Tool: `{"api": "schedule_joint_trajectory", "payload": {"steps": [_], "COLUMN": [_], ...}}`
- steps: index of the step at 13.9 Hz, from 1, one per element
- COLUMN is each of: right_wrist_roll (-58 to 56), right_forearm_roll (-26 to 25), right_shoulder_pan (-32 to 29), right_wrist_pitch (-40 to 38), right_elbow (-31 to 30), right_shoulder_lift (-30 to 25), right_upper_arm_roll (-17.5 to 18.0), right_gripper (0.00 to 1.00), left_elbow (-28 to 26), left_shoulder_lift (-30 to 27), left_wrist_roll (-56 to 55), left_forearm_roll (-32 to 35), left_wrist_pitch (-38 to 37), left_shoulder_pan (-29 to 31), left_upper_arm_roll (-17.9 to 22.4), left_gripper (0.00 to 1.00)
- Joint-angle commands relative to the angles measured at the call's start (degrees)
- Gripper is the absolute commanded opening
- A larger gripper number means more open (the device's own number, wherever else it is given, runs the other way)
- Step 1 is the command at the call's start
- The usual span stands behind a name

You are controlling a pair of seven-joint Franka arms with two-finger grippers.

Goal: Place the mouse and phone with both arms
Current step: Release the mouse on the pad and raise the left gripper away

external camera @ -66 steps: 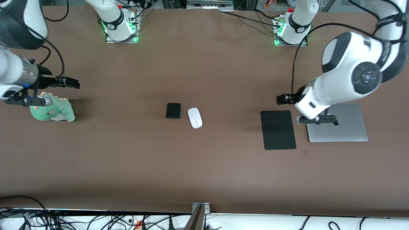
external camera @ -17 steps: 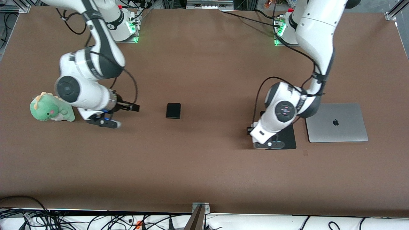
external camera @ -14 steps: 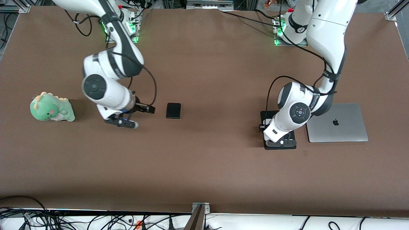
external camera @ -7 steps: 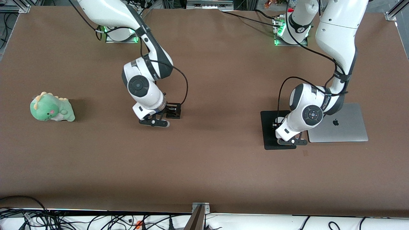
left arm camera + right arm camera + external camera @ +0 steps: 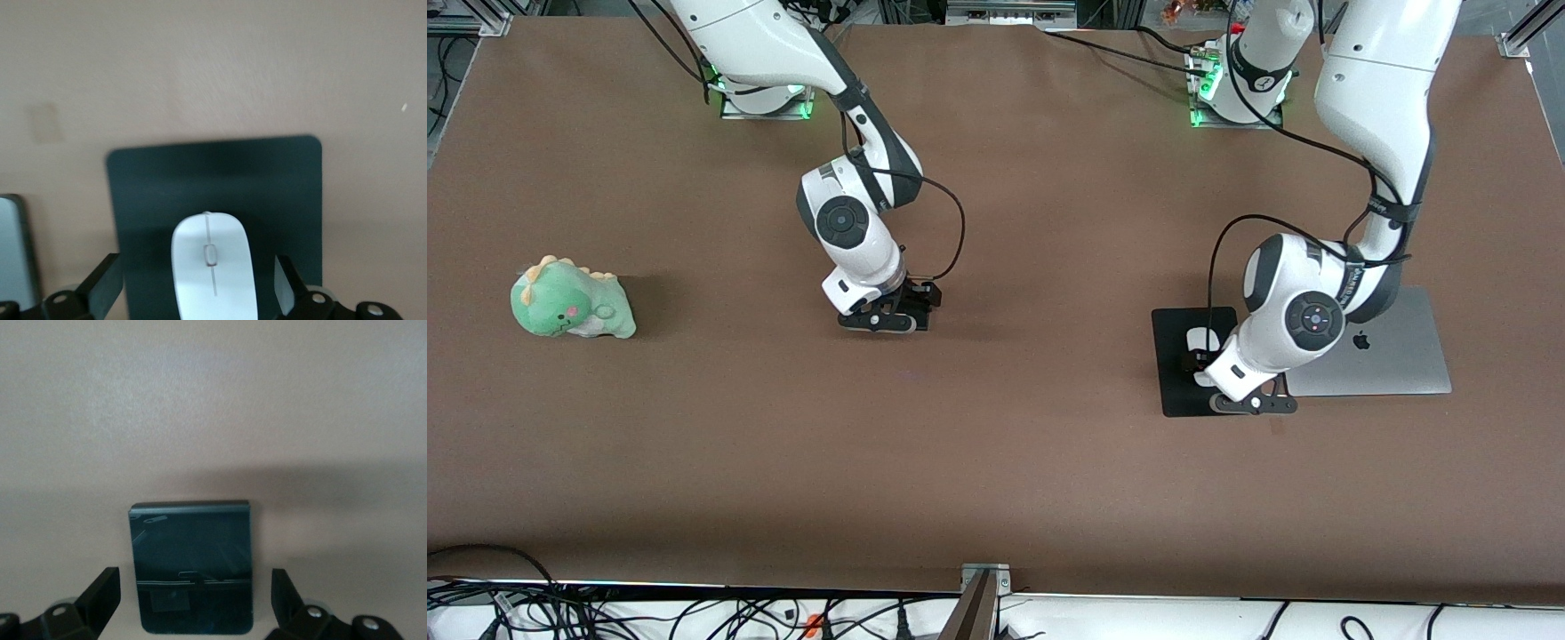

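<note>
The white mouse (image 5: 212, 267) lies on the black mat (image 5: 153, 193), between the open fingers of my left gripper (image 5: 197, 280), with a gap on each side. In the front view the mouse (image 5: 1200, 340) shows on the mat (image 5: 1172, 391) beside my left gripper (image 5: 1199, 360). The black phone (image 5: 192, 567) lies flat on the brown table between the open fingers of my right gripper (image 5: 193, 587). In the front view my right gripper (image 5: 911, 307) is low over the phone and hides most of it.
A closed silver laptop (image 5: 1396, 356) lies beside the mat toward the left arm's end of the table; its edge shows in the left wrist view (image 5: 13, 253). A green dinosaur plush (image 5: 569, 302) sits toward the right arm's end.
The mouse has gone from beside the phone to the mat, under my left gripper. My right arm has swung from near the plush to over the phone.
</note>
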Motion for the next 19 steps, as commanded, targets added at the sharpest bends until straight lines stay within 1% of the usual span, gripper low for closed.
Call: {"api": "schedule_joint_trajectory", "payload": {"steps": [1, 3, 6, 8, 12, 13, 14, 15, 16, 17, 18, 19], "right_wrist_roll": [1.81, 1.9, 1.81, 1.81, 1.81, 1.72, 1.72, 1.72, 1.64, 1.46, 1.37, 1.37], "right_forearm_roll": [0.08, -0.18, -0.71, -0.89, -0.98, -0.98, -0.98, -0.98, -0.98, -0.98, -0.98, -0.98], "right_shoulder_pan": [2.19, 2.37, 2.37, 2.28, 2.37, 2.37, 2.37, 2.37, 2.28, 2.28, 2.28, 2.28], "right_wrist_pitch": [2.87, 2.96, 3.4, 3.66, 5.33, 6.21, 6.56, 6.57, 6.57, 6.39, 5.87, 5.08], "right_elbow": [-2.53, -2.53, -2.53, -2.27, -1.65, -1.65, -1.13, -0.86, -0.78, -0.6, -0.42, -0.25], "right_shoulder_lift": [-0.66, -0.22, 0.4, 0.83, 1.97, 2.41, 3.11, 3.38, 3.38, 3.38, 3.3, 3.21], "right_upper_arm_roll": [-1.08, -1.08, -1.87, -2.31, -2.49, -2.49, -2.49, -2.49, -2.49, -2.49, -2.49, -2.49], "right_gripper": [1.0, 1.0, 1.0, 1.0, 1.0, 0.99, 0.97, 0.9, 0.86, 0.75, 0.6, 0.52], "left_elbow": [2.63, 2.82, 2.82, 2.82, 3.17, 4.82, 7.71, 9.57, 10.19, 10.38, 10.2, 10.2], "left_shoulder_lift": [-4.76, -10.72, -21.53, -26.99, -33.5, -34.04, -33.78, -33.61, -33.69, -33.52, -33.52, -33.34], "left_wrist_roll": [1.24, 4.83, 5.81, 5.91, 5.82, 5.9, 5.91, 6.08, 6.08, 6.08, 6.08, 5.56], "left_forearm_roll": [0.22, -0.13, -1.45, -1.54, -0.05, 0.91, 1.36, 2.23, 2.33, 2.41, 2.33, 2.15], "left_wrist_pitch": [-6.46, -11.04, -21.67, -28.78, -36.44, -38.29, -40.4, -41.64, -41.82, -41.82, -41.82, -41.82], "left_shoulder_pan": [2.57, 4.77, 7.84, 8.38, 8.38, 8.38, 8.38, 8.38, 8.38, 8.29, 8.21, 8.03], "left_upper_arm_roll": [-0.55, -0.99, -0.99, -0.73, -0.81, -0.82, -0.9, -0.9, -0.82, -0.99, -1.08, -1.17], "left_gripper": [1.0, 1.0, 1.0, 1.0, 1.0, 1.0, 1.0, 1.0, 1.0, 1.0, 1.0, 1.0]}}
